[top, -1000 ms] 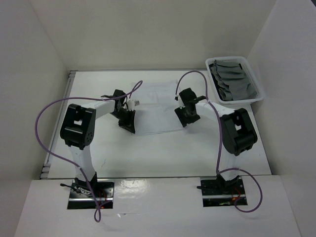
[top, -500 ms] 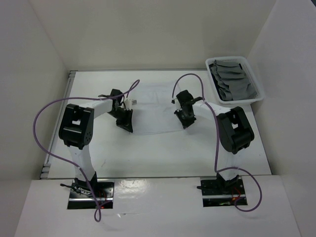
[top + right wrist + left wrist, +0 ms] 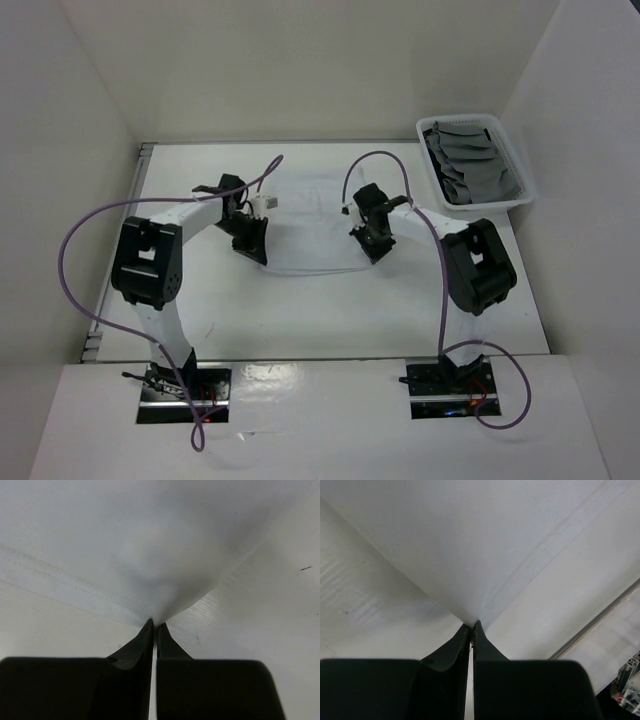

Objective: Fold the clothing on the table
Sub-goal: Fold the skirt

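The left claw [image 3: 252,246] and the right claw [image 3: 372,243] each pinch the near edge of a thin white cloth garment [image 3: 312,215] that lies spread between and beyond them on the large white matte desk [image 3: 300,310]. The left wrist camera shows the left claw [image 3: 472,625] with its jaws pressed together on a peak of the fabric [image 3: 470,555] - the cloth fans out from the tips, bare desk [image 3: 365,615] to one side. The right claw [image 3: 154,623] stands the same way, jaws closed on a gathered fold of the garment [image 3: 150,540], with a stitched hem running off to its left. Well to the right of the right claw, a white plastic basket [image 3: 522,198] holds grey folded cloths [image 3: 468,165] - apart from the garment.
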Controlling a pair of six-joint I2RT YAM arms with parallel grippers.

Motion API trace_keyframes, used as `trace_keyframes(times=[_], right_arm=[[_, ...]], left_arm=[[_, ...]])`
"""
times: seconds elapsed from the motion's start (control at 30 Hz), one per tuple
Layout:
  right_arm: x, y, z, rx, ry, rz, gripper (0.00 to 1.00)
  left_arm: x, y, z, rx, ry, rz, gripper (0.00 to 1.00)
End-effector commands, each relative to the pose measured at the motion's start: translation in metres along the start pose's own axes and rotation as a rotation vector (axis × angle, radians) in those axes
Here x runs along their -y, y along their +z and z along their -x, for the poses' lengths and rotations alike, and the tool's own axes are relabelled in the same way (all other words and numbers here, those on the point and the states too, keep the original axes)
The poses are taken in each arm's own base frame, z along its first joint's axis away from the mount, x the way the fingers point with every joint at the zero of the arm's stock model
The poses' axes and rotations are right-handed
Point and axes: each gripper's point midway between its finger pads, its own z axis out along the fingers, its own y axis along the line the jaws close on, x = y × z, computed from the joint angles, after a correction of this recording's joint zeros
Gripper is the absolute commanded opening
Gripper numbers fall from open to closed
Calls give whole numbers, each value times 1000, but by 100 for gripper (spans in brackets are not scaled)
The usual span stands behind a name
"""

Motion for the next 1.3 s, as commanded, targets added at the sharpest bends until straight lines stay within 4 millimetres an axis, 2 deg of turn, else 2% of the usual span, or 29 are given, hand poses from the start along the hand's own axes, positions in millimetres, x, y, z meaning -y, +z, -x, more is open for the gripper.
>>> trace_keyframes(times=[0.0,0.1,0.17,0.37,0.47,0.6,0.7,0.73,0.77,0.8,0.87,0.9,0.97,1.0,1.1,1.17,1.2,1.27], right_arm=[[-4,-42,13,62,-52,2,0],[-12,-57,11,82,-88,16,0],[-20,-63,4,73,-124,46,0],[-40,-89,-15,55,-195,112,0],[-53,-98,-27,28,-254,180,0],[-53,-104,-34,20,-290,191,0],[-50,-110,-22,65,-302,172,0],[-48,-114,-10,101,-304,154,0],[-46,-116,-3,124,-297,140,0],[-42,-117,12,165,-297,110,0],[-38,-112,28,193,-288,87,0],[-29,-114,45,241,-258,69,0],[-18,-105,59,249,-243,31,0],[-10,-107,75,292,-221,8,0],[4,-98,98,316,-196,-47,0],[21,-90,113,335,-169,-92,0],[22,-87,119,344,-169,-94,0],[36,-79,132,363,-147,-121,0]], left_arm=[[21,-35,6,52,139,-38,0],[30,-46,-11,9,190,-67,0],[43,-57,-13,20,231,-108,0],[58,-73,-39,-41,302,-169,0],[64,-81,-43,-23,325,-165,0],[71,-91,-38,-8,353,-172,0],[69,-100,-24,45,354,-162,0],[69,-100,-21,54,351,-159,0],[67,-107,-6,105,350,-139,0],[60,-109,-1,115,335,-132,0],[52,-113,21,163,319,-113,0],[46,-117,29,183,305,-103,0],[35,-114,43,199,276,-96,0],[30,-118,54,230,280,-84,0],[17,-110,70,239,244,-81,0],[5,-105,83,251,231,-67,0],[2,-102,89,256,224,-67,0],[-4,-95,98,255,212,-78,0]])
